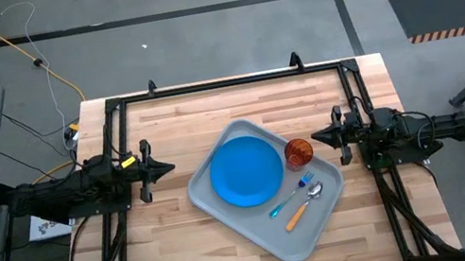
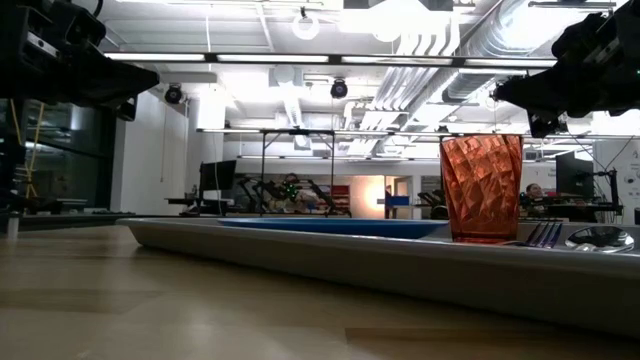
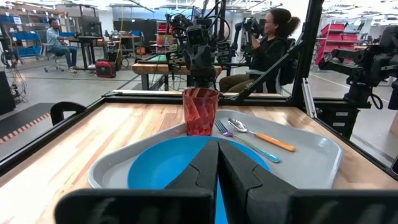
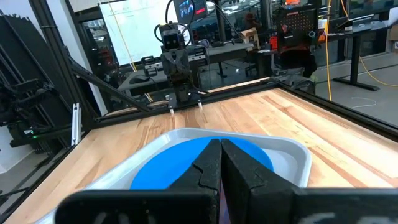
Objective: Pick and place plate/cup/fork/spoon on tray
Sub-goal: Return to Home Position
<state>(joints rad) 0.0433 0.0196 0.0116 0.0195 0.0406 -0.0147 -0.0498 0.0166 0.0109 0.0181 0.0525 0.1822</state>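
The tray [image 1: 304,236] lies slantwise at mid-table, and it is fully laid; the blue plate [image 1: 246,171] sits flat on its left half; the red-orange cup [image 1: 299,152] stands upright just beside the plate's right edge, close to the tray's rim; the fork [image 1: 290,196] and the spoon [image 1: 304,206] lie side by side on the right half, teal handle next to orange one. Nothing of the task is off the tray, so by the look of it nothing is left to do.

The left gripper [image 1: 167,169] points at the tray's left rim from just off it, jaws pressed together with nothing between them; the right gripper [image 1: 316,140] hangs just beside the cup, raised above the tabletop in the low view, jaws likewise closed and empty.

The cup looks light and tall, but the right arm is already back at rest and needs no further move; the left arm has open wood around it and is already at rest too.
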